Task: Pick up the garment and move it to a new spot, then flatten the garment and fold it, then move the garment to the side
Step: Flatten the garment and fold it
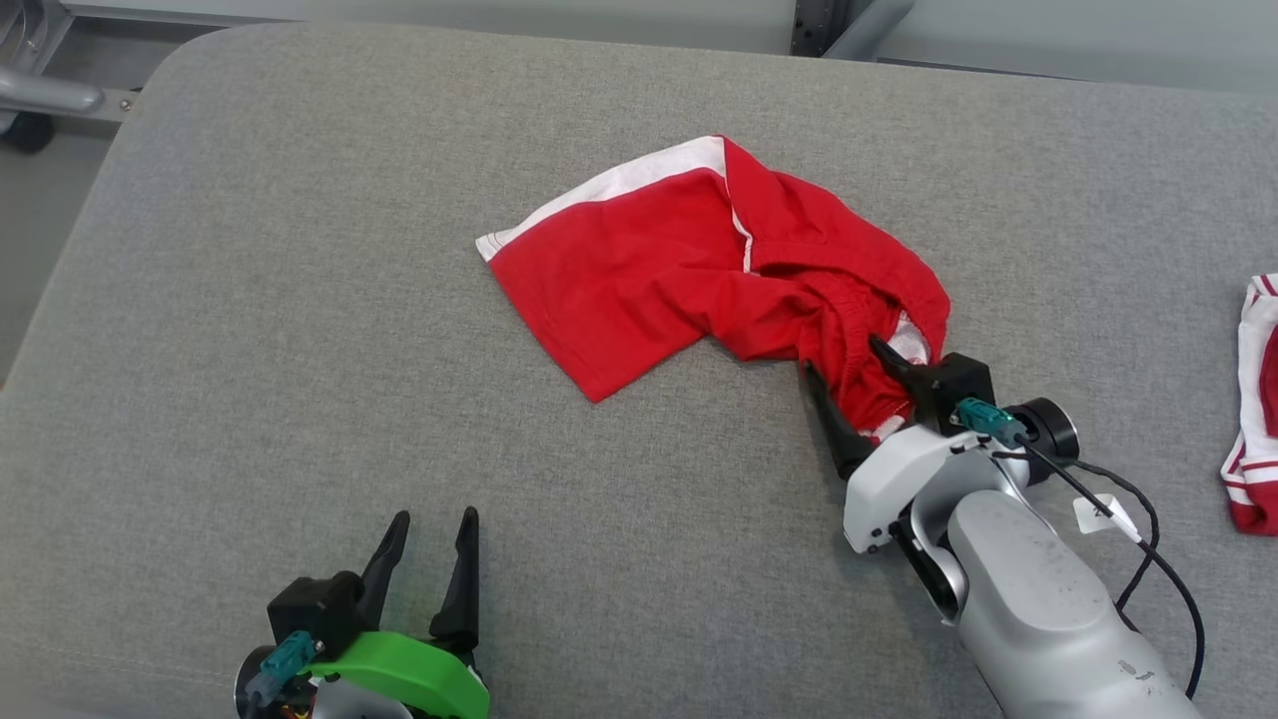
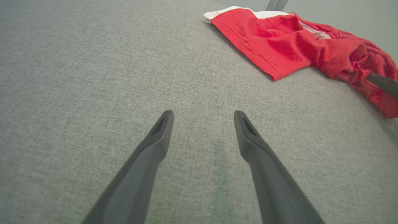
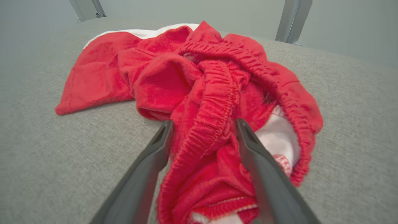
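Garment (image 1: 649, 280): in the head view the red shorts with white trim lie crumpled near the middle of the grey padded table (image 1: 250, 300), one leg spread flat toward the table's left side and the waistband end bunched toward its right side. The right gripper (image 1: 841, 355) reaches in from the table's near right part, its two dark fingers spread wide on either side of the bunched waistband, with cloth lying between them and not pinched. The left gripper (image 1: 435, 514) sits at the table's near edge over bare fabric, its fingers apart and holding nothing. A second red-and-white cloth (image 1: 1256, 399) lies at the table's right edge.

In the left wrist view the left gripper (image 2: 202, 113) shows both fingers splayed above the bare table (image 2: 93, 62). The garment (image 2: 279, 43) lies toward the table's far side, and a dark finger of the right gripper (image 2: 384, 84) rests against its crumpled end.

In the right wrist view the right gripper (image 3: 203, 123) has its fingers wide apart, low over the table (image 3: 46, 149). The gathered elastic waistband (image 3: 217, 105) of the garment (image 3: 155, 77) runs up between them, and white lining shows just outside the right-hand finger.
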